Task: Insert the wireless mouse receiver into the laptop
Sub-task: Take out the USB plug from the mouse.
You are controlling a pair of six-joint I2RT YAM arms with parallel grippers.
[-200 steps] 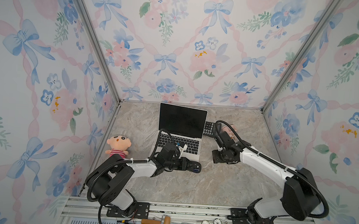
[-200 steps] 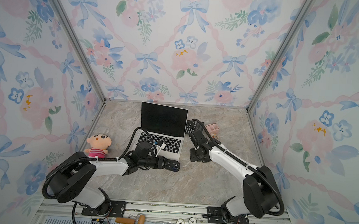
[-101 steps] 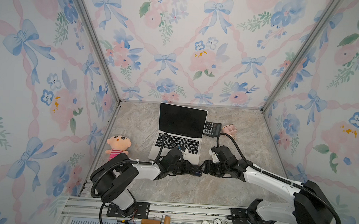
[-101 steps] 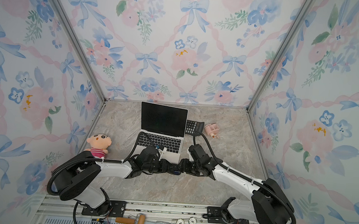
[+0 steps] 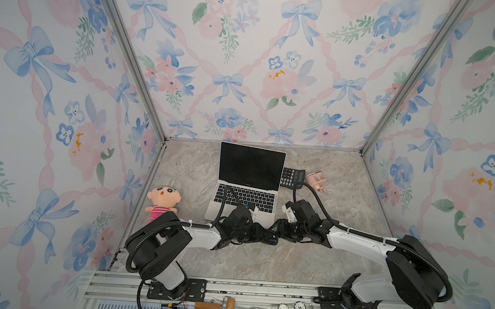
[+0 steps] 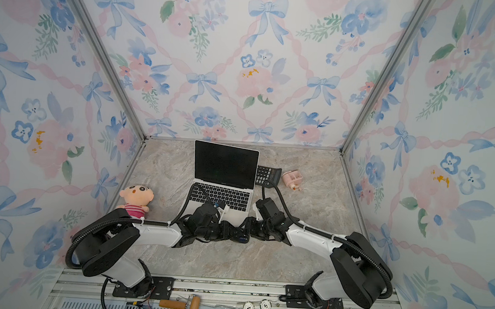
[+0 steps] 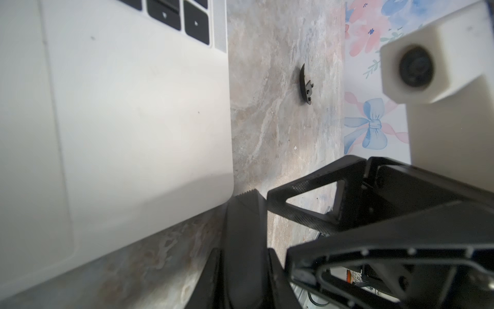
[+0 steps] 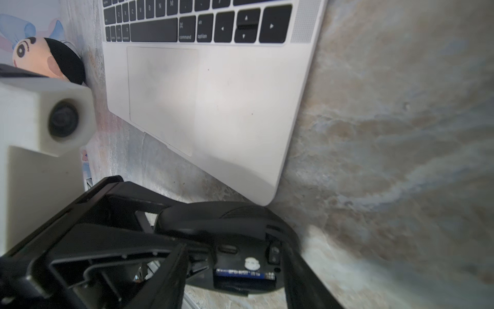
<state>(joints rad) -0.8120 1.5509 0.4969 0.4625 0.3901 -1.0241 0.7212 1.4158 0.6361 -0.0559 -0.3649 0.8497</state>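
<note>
Wireless mouse receiver: we cannot make it out in any view. Laptop (image 5: pixel 251 167): open at the rear centre of the bench (image 5: pixel 340 202), its front right corner just beside the mouse (image 8: pixel 232 222). Mouse: underside up, bay uncovered, a battery (image 8: pixel 244 275) inside. The left gripper (image 7: pixel 244 256) is clamped on it, and the right gripper (image 8: pixel 235 278) stands with jaws apart astride it. Cover piece (image 7: pixel 306 85): loose, right of the laptop's edge. We note bare bench along the front and right edges.

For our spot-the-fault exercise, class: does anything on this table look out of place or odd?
Yes. The black mouse has its battery bay open, with the blue battery exposed. Its curved cover lies loose on the table, beside the laptop and apart from the mouse.
</note>
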